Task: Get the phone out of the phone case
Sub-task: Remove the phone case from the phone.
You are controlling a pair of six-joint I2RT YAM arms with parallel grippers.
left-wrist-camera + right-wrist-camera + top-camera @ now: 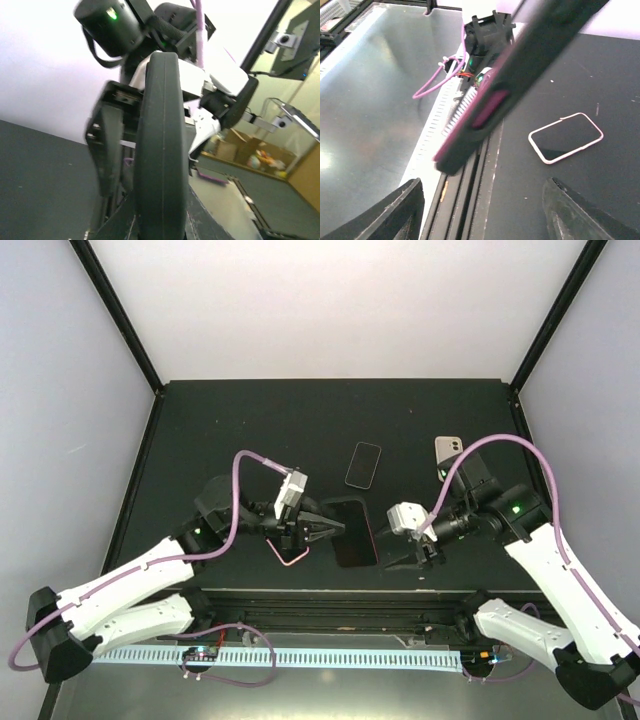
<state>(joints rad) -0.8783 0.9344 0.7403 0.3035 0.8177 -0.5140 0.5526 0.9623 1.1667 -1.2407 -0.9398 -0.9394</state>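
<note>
A dark phone in a black case with magenta trim (352, 532) is held off the table at front centre. My left gripper (322, 528) is shut on its left edge. In the left wrist view the case (159, 150) stands edge-on and fills the middle, hiding most of my left gripper (160, 222). My right gripper (416, 554) is open and empty just right of the case, not touching it. In the right wrist view the case (520, 65) slants across above my right gripper (482, 202), with its magenta side button showing.
A white-rimmed phone (288, 552) lies under the left gripper and also shows in the right wrist view (565, 137). A black phone (364, 464) and a beige-cased phone (447, 455) lie farther back. The table's front rail (340, 598) runs just below both grippers.
</note>
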